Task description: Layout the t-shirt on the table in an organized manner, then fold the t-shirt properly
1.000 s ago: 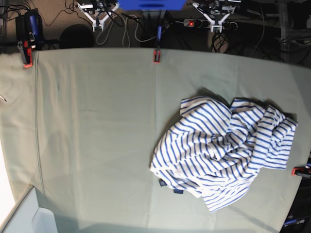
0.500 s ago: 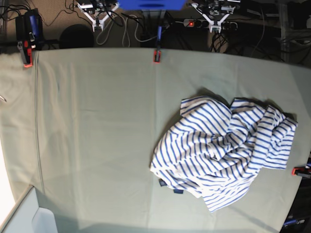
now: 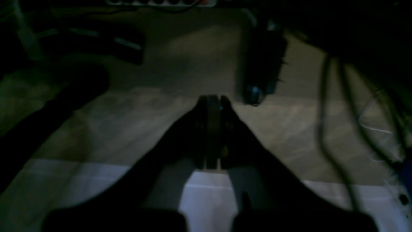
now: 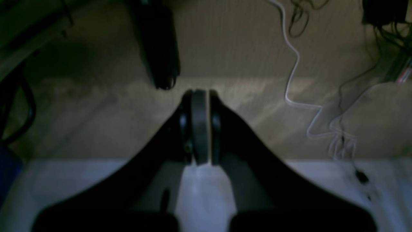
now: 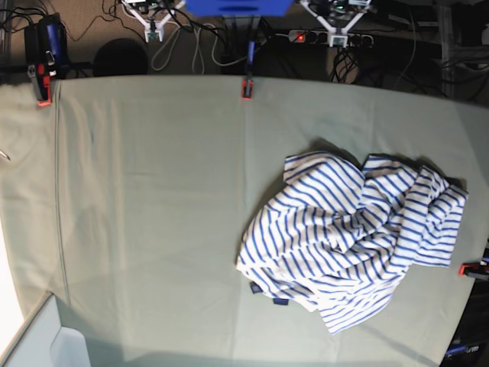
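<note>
The counter (image 5: 153,191) fills the base view, pale cloth pinned by a red clamp (image 5: 247,88) at the far edge and another (image 5: 42,93) at the far left, most likely to keep that cover from sliding when fabric gets dragged over it. On its right half, towards the near side, the t-shirt (image 5: 351,245) lies in a crumpled heap, stripes running every which way, two small dark tags (image 5: 280,301) peeking out at its near edge. Nothing is laid out yet, by my reading. Both arms sit parked beyond the far edge, barely in frame. The left claw (image 3: 212,103) is pinched together on nothing; the right claw (image 4: 199,96) likewise, jaws pressed close and empty. Both wrist views are dark and blurred, showing only floor and loose cables (image 4: 299,80). Sleeves and collar are buried in the folds; I cannot tell which way the garment faces.
</note>
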Controlling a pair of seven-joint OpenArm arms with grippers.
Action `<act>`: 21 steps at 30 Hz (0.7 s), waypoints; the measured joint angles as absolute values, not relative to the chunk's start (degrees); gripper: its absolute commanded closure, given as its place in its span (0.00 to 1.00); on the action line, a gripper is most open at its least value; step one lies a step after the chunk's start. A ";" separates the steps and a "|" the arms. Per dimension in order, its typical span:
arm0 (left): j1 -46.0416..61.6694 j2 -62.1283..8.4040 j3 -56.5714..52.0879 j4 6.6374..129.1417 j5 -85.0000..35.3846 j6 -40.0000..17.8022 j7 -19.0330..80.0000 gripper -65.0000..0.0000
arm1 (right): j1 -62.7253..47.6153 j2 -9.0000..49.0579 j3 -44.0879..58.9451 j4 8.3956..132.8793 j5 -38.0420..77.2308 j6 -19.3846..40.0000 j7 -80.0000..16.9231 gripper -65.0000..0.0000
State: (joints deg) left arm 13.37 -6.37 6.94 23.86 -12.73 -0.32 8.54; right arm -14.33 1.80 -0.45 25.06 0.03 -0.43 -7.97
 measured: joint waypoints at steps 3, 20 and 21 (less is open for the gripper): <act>17.43 -7.97 6.85 31.07 -12.53 -0.16 9.23 1.00 | -21.06 2.52 -0.45 36.95 -0.16 -0.45 -8.86 1.00; 46.04 -13.56 -0.97 88.29 -12.67 0.47 9.58 1.00 | -47.09 5.91 -0.16 87.13 0.16 0.19 -9.78 1.00; 46.89 -13.63 -1.56 90.19 -12.67 0.51 9.85 1.00 | -48.07 6.33 -0.14 89.69 0.01 0.19 -9.56 1.00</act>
